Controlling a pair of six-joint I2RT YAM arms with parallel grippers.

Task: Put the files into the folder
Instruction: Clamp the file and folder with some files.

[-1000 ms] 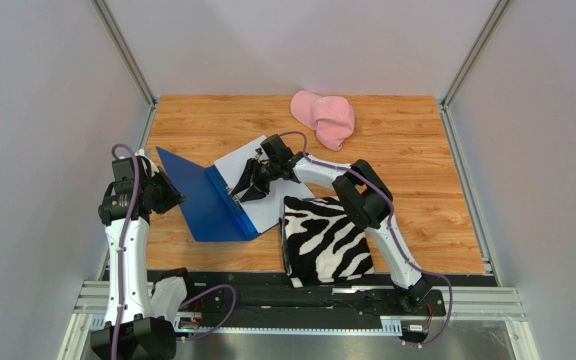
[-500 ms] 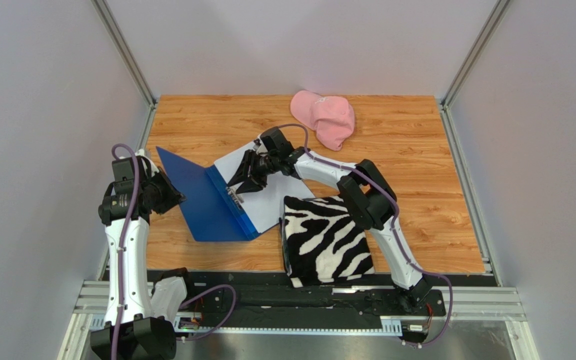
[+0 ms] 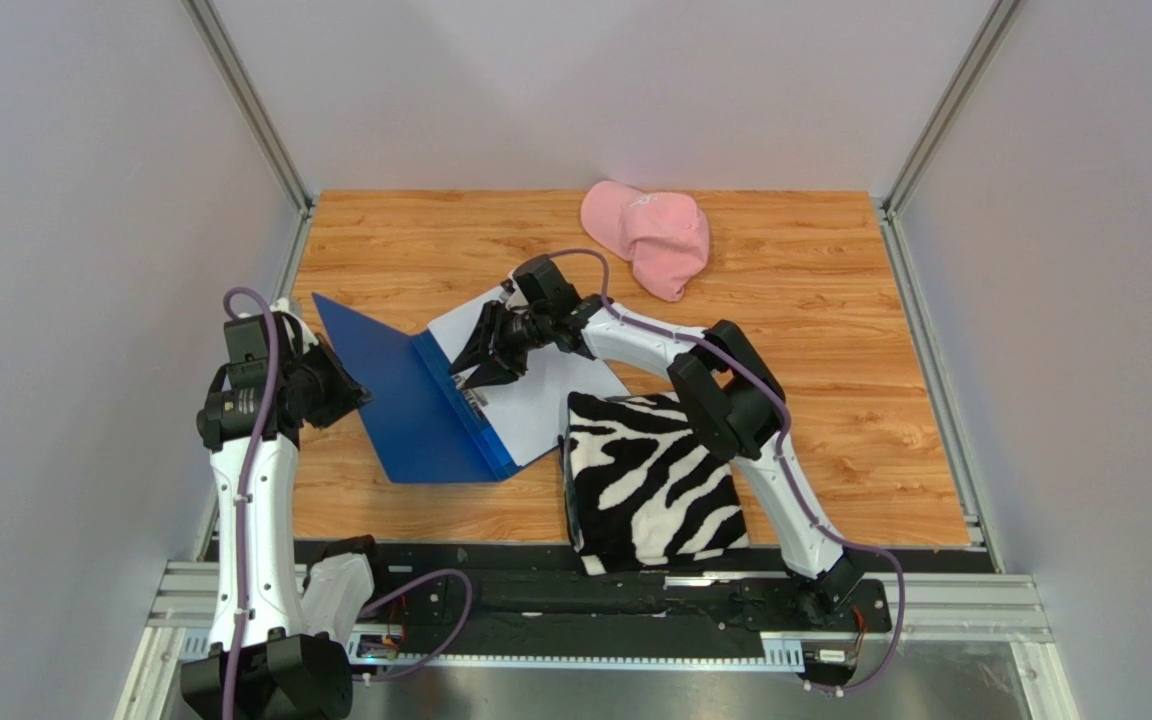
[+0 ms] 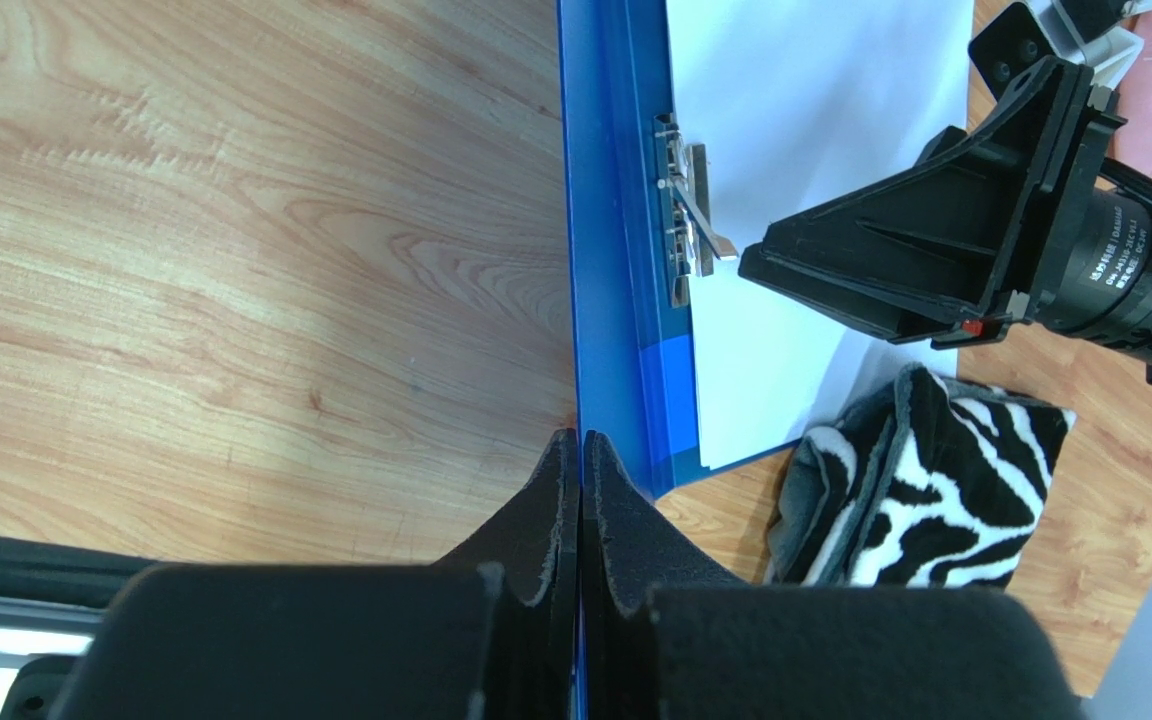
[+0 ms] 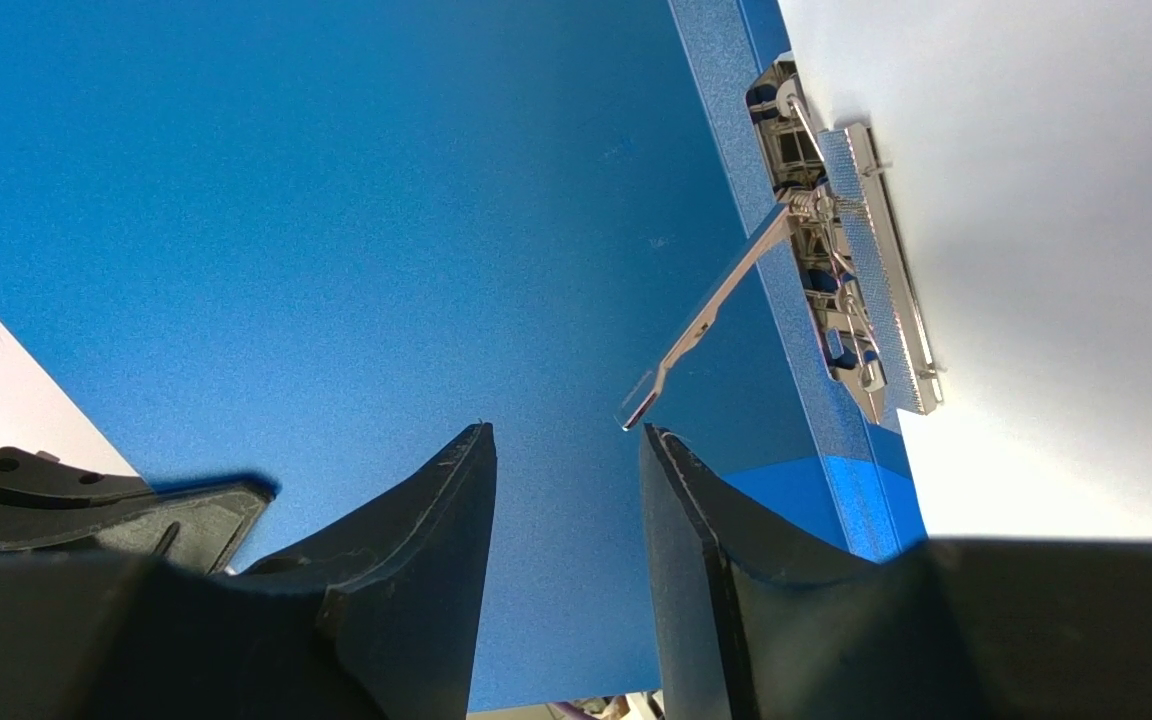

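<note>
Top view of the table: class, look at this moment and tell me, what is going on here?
The left gripper is shut on the edge of the flat royal-blue folder, holding its raised cover open. White paper sheets lie on the folder's inner half, their edge at its metal clip, whose lever stands up. The right gripper, jaws apart, hovers at the lever's tip. A zebra-striped cloth and a pink cap lie nearby.

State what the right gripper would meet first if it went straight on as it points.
Probably the clip lever, just ahead of the right gripper; the folder cover stands behind. Depth unclear.
</note>
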